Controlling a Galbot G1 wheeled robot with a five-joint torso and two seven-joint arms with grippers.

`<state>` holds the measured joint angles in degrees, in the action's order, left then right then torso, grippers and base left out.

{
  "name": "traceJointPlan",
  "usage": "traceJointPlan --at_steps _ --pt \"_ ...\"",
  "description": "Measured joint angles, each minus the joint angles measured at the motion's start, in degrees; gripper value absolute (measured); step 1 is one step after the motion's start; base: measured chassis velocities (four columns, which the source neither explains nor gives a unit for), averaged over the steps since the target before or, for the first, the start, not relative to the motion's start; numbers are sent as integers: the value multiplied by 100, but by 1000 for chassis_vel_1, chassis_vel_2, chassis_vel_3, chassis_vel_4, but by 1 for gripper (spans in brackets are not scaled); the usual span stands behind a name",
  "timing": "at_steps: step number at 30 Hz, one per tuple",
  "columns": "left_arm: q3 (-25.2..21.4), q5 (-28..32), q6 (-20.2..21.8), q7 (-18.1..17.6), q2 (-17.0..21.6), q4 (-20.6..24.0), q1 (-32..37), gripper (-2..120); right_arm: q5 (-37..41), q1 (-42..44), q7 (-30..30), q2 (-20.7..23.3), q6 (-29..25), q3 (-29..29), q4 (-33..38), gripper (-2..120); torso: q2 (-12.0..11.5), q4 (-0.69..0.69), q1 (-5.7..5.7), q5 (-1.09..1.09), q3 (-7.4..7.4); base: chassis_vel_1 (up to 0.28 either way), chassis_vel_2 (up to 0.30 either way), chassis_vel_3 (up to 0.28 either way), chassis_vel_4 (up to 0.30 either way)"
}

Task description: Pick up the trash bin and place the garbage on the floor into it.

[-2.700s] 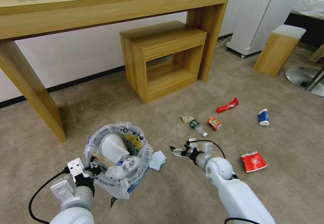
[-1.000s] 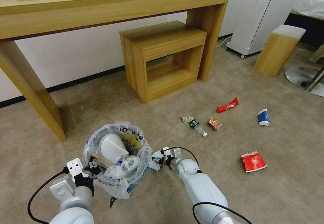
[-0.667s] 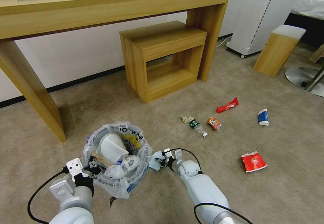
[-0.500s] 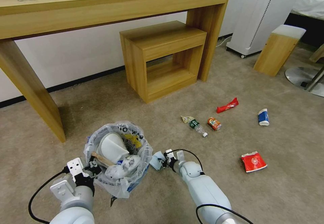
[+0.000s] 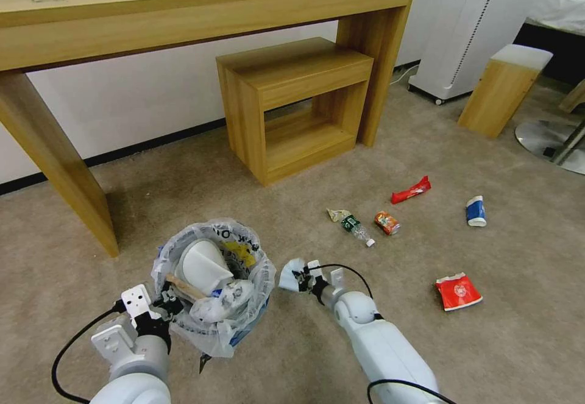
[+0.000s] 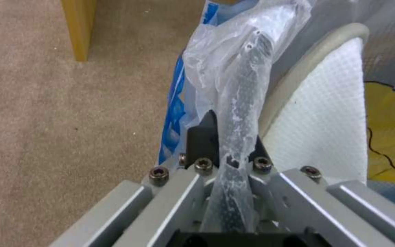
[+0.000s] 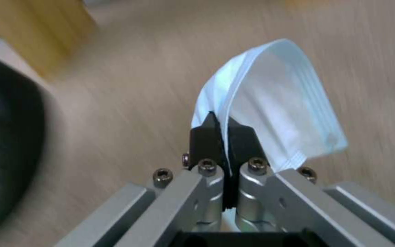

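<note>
Right claw (image 5: 303,278) is clenched on the pale blue face mask (image 5: 289,275); the right wrist view shows its black fingertips (image 7: 212,137) pinched shut on the mask's edge, the rest hanging free above the floor (image 5: 292,355). A second ago the mask lay flat on the carpet against the bin's side with the claw down on it; now it is lifted clear and tilted up, just beside the bag's rim on the robot's right. So the pick looks done, and what remains, I judge, is to carry it over the opening and let go.

Left claw (image 5: 159,306) stays clamped on the near rim of the trash bin (image 5: 210,282), its fingers gripping the crinkly liner, as the left wrist view shows. The bin already holds a white slipper (image 5: 204,265), a wooden stick (image 5: 183,288) and yellow wrapping.

Farther out on the floor, well apart from both claws, lie a plastic bottle (image 5: 358,228), a crushed can (image 5: 386,222), a red wrapper (image 5: 411,189), a red packet (image 5: 457,290) and the blue-white paper cup (image 5: 476,211).
</note>
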<state>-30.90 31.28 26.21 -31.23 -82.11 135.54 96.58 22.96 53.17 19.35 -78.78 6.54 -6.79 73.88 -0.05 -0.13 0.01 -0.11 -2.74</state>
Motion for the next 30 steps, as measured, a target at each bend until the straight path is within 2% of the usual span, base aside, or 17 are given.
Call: traceJointPlan --at_steps 1,4,5,8,9,12,13,15,23,30 --pt "0 0 0 0 0 0 0 0 0 0 0 0 0 0 0 0 0 0 0 0 0 0 0 0 0" --pt "54 -21 -15 8 -21 -80 -12 0 555 199 785 334 -622 -90 985 0 0 0 0 -2 0 0 0 0 0" --pt "54 -21 -15 8 -21 -80 -12 0 555 199 785 334 -622 -90 985 0 0 0 0 -2 0 0 0 0 0" --pt "120 -55 -19 25 -46 -139 -33 0 1176 270 1773 531 -1149 -171 1766 0 0 0 0 -2 1 0 0 0 0" --pt "120 -55 -19 25 -46 -139 -33 0 1176 270 1773 531 -1149 -171 1766 0 0 0 0 -2 1 0 0 0 0" --pt "185 -109 -26 39 -84 -198 -51 0 1878 278 2690 547 -1418 -148 2232 0 0 0 -1 -2 1 0 0 0 0" --pt "185 -109 -26 39 -84 -198 -51 0 1878 278 2690 547 -1418 -148 2232 0 0 0 -1 -2 1 0 0 0 0" --pt "226 -157 -47 65 -111 -225 -42 0 2132 278 3095 469 -1440 7 2369 0 0 0 0 -1 1 0 0 0 0" --pt "245 -179 -60 85 -127 -140 -7 0 1440 274 3238 293 -1443 704 1879 0 0 1 -1 -1 0 0 0 0 0" --pt "253 -178 -62 88 -133 -77 37 0 1012 260 3080 285 -1432 938 1649 0 0 1 -1 -1 0 0 0 0 0"
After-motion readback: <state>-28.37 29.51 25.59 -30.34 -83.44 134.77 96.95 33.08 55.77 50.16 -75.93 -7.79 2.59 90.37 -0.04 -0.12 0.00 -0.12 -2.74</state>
